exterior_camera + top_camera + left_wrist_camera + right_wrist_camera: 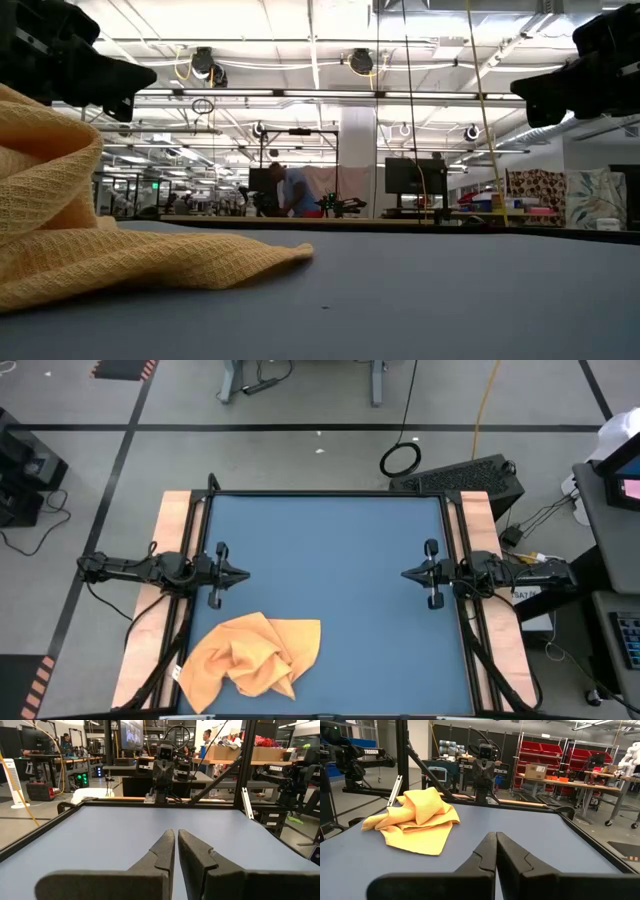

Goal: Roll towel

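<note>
The orange-yellow towel (pixel 255 657) lies crumpled in a heap on the blue table top (pixel 330 560), near the table's front left corner; a flat flap of it (pixel 150 262) spreads toward the middle. In the right wrist view the towel (pixel 415 817) shows bunched with folds standing up. My left gripper (pixel 243 574) waits shut at the table's left edge, held level above the top, behind the towel and apart from it. My right gripper (pixel 407 574) waits shut at the right edge, also level, nothing between its fingers.
A black frame (pixel 330 494) rims the table, with wooden side boards (pixel 170 520) beyond it. The blue top between the two grippers and toward the far edge lies bare. A person stands far off in the room behind the table (pixel 292 190).
</note>
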### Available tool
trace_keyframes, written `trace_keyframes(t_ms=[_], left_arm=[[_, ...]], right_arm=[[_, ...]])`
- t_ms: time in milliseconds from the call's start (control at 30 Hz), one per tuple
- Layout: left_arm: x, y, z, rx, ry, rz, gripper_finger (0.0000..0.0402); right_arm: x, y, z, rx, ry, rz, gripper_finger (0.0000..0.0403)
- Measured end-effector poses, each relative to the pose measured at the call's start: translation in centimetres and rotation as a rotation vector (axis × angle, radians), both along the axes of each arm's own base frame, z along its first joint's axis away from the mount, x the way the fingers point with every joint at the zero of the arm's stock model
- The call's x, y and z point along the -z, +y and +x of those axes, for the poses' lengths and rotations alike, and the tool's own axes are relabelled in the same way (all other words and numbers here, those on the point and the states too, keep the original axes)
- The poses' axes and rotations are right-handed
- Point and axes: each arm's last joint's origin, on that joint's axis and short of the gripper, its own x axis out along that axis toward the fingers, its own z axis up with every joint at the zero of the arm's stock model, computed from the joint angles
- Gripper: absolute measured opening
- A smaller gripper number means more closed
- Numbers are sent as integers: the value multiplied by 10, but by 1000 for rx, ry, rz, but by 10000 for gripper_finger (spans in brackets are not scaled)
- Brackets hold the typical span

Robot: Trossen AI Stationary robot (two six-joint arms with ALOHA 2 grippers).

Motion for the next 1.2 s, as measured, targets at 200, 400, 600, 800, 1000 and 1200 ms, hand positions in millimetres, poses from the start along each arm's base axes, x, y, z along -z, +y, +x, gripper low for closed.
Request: trace_keyframes(t_ms=[200, 400, 600, 800, 1000, 1200], left_arm=[[0, 0, 0, 0, 0, 0, 31], [0, 0, 0, 0, 0, 0, 31], [0, 0, 0, 0, 0, 0, 31], [0, 0, 0, 0, 0, 0, 31], [0, 0, 0, 0, -4, 0, 31], [-1, 0, 0, -8, -15, -2, 31]], right_arm=[[0, 0, 0, -1, 0, -1, 0], [0, 0, 0, 0, 0, -3, 0], [-1, 0, 0, -3, -5, 65, 0], [0, 0, 0, -9, 2, 200, 0], [-5, 0, 0, -22, -51, 193, 0], [-5, 1, 4, -46, -12, 267, 0]])
